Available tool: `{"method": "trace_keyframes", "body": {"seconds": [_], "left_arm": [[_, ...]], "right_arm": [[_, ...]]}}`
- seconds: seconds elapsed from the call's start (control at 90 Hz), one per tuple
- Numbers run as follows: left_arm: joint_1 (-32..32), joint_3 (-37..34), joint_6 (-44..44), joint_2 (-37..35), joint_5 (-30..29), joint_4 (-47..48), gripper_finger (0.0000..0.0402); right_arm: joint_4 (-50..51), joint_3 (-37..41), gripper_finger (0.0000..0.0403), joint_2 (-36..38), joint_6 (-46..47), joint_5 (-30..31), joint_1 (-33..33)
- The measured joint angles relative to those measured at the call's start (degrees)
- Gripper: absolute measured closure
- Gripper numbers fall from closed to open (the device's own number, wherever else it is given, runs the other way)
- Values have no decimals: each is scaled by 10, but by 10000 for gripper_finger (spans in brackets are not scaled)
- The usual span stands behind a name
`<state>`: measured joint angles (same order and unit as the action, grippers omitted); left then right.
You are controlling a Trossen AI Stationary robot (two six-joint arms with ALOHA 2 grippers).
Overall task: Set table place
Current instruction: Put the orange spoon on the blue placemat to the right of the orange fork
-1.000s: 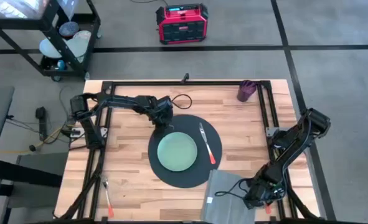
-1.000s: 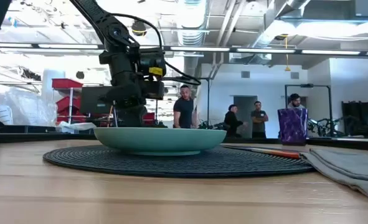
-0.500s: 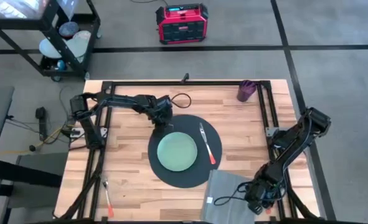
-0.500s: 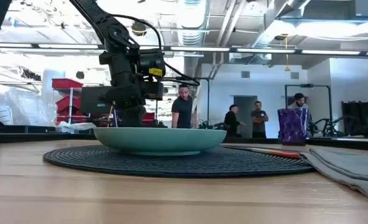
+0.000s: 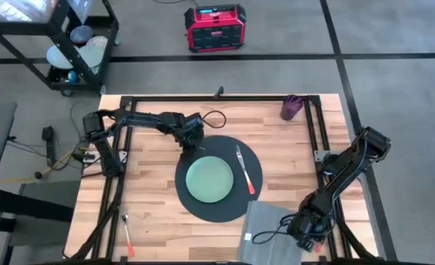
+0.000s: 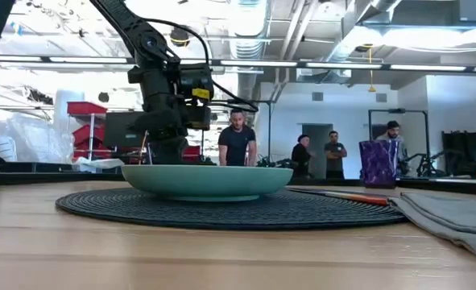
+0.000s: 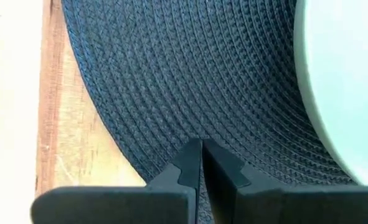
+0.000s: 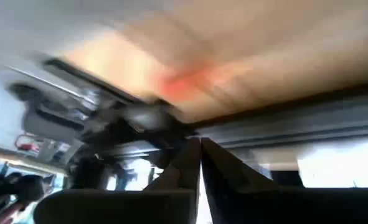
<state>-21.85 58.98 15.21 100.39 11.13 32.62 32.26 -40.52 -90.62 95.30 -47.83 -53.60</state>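
The round dark placemat (image 5: 218, 209) lies mid-table with the pale green plate (image 5: 210, 179) resting on it. A red-handled utensil (image 5: 244, 171) lies on the mat to the plate's right. My left gripper (image 5: 191, 145) is shut and stands at the mat's far-left rim, just behind the plate (image 6: 207, 179) in the low view. My right gripper (image 5: 306, 235) is shut at the table's near right corner, beside the grey napkin (image 5: 265, 228). Its wrist view is blurred. My left gripper points down from above, its shut fingertips (image 7: 196, 155) over the placemat's weave just inside the far-left rim (image 7: 140, 163). The fingers themselves hide the place of contact, so I cannot tell whether they touch the mat. The mat lies flat on the table.
A purple cup (image 5: 291, 107) stands at the far right corner. A second red-handled utensil (image 5: 127, 234) lies near the near left edge. Black frame rails (image 5: 217, 98) run along the table's sides. People stand in the room beyond the table (image 6: 238, 145).
My right arm has stirred a little at the near right corner, and its wrist view is smeared by the motion. My left gripper, the mat and the plate have stayed put. A person behind the table has stepped to the right.
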Motion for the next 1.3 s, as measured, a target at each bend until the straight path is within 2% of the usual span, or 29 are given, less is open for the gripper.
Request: {"method": "trace_keyframes", "body": {"seconds": [0.122,0.178,0.367,0.522,0.789,1.056,1.211,1.3], "left_arm": [[0,1,2,-1,-4,-2,401],[0,1,1,-1,-9,-4,401],[0,1,-4,-1,-12,-1,401],[0,1,-12,-1,-12,0,401],[0,1,-15,-1,-12,-8,401],[0,1,-21,-1,-13,-4,401],[0,1,-21,-1,-13,2,401],[0,1,-20,-1,-16,2,401]], "right_arm": [[113,-13,402,1,-88,-6,-2],[119,-11,402,6,-104,3,-1],[56,-8,403,7,-107,59,9],[-26,-10,397,4,-111,70,19],[-21,14,385,3,-62,81,8],[-54,37,401,4,4,89,-6],[-48,37,402,4,-5,104,10],[-50,42,402,3,-23,134,31]]}}
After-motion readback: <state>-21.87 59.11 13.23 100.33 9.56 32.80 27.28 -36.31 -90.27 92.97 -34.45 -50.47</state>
